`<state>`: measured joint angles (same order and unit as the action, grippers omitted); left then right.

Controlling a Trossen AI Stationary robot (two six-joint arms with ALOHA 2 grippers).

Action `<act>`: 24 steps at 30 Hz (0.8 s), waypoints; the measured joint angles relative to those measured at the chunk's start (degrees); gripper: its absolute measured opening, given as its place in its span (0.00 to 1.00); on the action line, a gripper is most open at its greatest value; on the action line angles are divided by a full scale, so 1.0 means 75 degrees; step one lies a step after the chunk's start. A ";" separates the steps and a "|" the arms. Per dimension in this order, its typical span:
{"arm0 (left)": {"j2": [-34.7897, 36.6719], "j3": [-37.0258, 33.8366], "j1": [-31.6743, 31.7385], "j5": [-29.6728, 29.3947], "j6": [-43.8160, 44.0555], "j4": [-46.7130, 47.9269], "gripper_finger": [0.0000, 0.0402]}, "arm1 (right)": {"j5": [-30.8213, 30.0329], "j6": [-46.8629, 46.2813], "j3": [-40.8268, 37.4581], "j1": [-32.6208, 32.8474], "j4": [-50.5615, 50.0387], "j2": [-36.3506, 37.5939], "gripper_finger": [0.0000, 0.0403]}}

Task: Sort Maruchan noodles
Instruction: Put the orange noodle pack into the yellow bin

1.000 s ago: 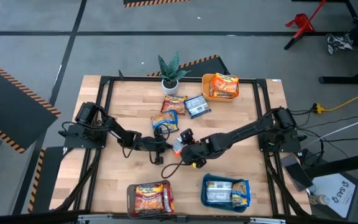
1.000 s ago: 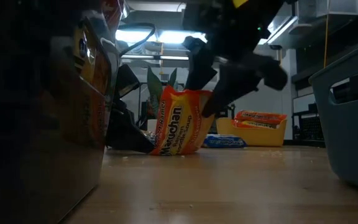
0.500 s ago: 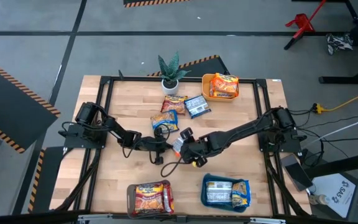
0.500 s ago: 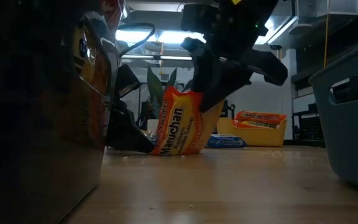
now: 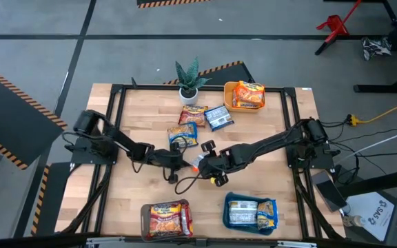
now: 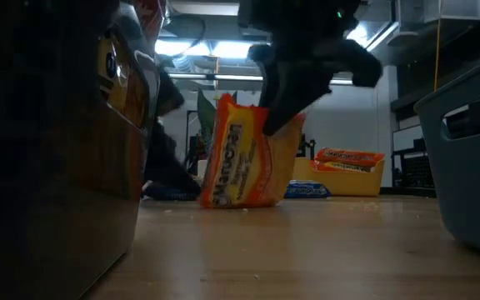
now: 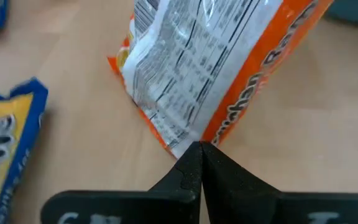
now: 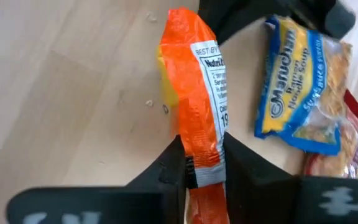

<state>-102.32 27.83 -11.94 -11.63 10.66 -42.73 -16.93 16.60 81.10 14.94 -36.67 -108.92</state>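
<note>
An orange Maruchan noodle packet [image 6: 244,154] stands nearly upright at the table's middle, between my two grippers. My left gripper [image 5: 179,160] reaches in from the left and is shut at the packet's lower corner. My right gripper [image 5: 203,164] comes from the right and above and is closing on the packet's top end. A blue packet [image 5: 185,133], a red packet [image 5: 193,114] and a blue-and-white packet [image 5: 218,117] lie flat farther back. My left gripper pinches the white sealed seam at the packet's lower corner [image 7: 179,144] between its fingertips. It comes slanting down from the table's left, and the packet rises away from the fingers. My right gripper has the packet's upper sealed end [image 8: 205,152] between its two fingers [image 8: 173,168], one on each face. It comes slanting down from the table's right. The packet stands on edge below it, its bottom edge [image 6: 240,202] at the table.
A yellow tray [image 5: 230,96] with orange packets stands far right, beside a potted plant [image 5: 188,81]. A brown tray [image 5: 145,219] with red packets and a teal tray [image 5: 229,213] with blue packets stand at the near edge. Bare wood lies between.
My right gripper has been closing on the orange packet's top end. The packet, which leaned over, now stands more upright, with its top swung up and its bottom staying at the table.
</note>
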 joint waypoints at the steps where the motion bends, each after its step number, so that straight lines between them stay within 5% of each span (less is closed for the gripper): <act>1: 0.0236 0.0000 -0.0001 0.0022 0.0000 0.0158 0.00 | -0.0002 -0.0133 0.0121 -0.0004 -0.0150 0.0004 0.14; 13: 0.3636 0.0015 -0.0003 -0.0095 -0.0021 0.2600 0.00 | 0.0127 -0.1929 0.1640 -0.0888 -0.2425 0.0026 0.05; 24: 0.5473 0.0029 -0.0009 -0.0148 -0.0029 0.3962 0.00 | 0.1064 -0.2867 0.1868 -0.2548 -0.2587 0.1227 0.05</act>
<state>-61.28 28.05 -12.01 -12.74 10.44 -13.01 -8.95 -4.91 95.11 -4.17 -56.07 -99.72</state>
